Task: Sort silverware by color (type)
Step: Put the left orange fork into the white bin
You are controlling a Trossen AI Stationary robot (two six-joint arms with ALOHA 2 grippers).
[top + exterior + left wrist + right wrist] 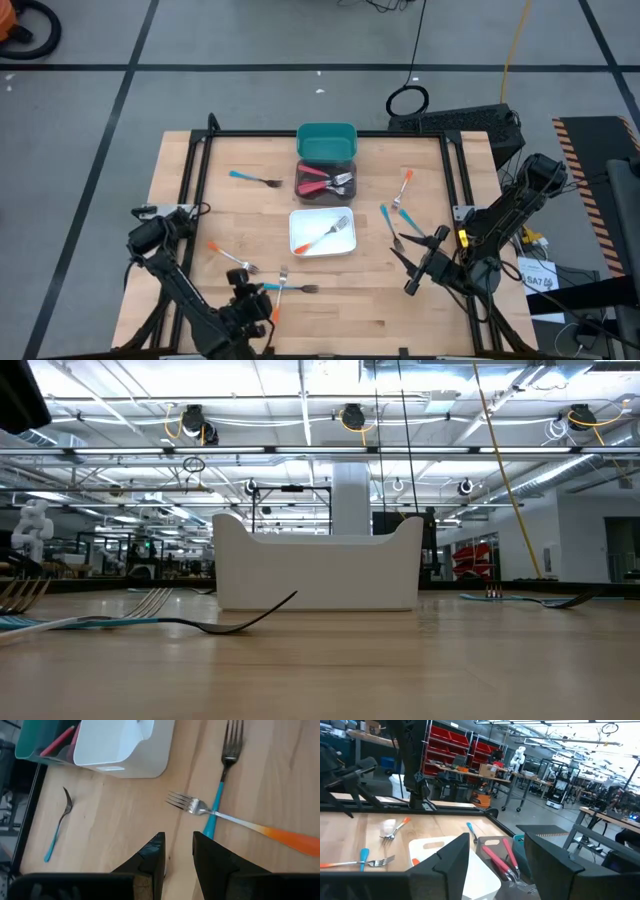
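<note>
high: left gripper at counter 7 o'clock above crossed forks; right gripper at 4 o'clock, fingers apart, empty.
left wrist: fingers narrowly apart, empty; orange fork over blue fork.
right wrist: pink forks in dark bin.

The table was pale wood with visible plank seams and grain, its finish smooth and slightly satin, framed by a black matt metal rail. The white rectangular plastic bin looked smooth and softly glossy, as did the teal plastic bin and the dark plastic bin. The orange-handled fork had a bright, reflective metal head and a smooth plastic handle; the blue-handled fork beneath it showed duller, darker metal tines. The left gripper's fingers looked like hard black plastic with scuffed, worn edges.
</note>
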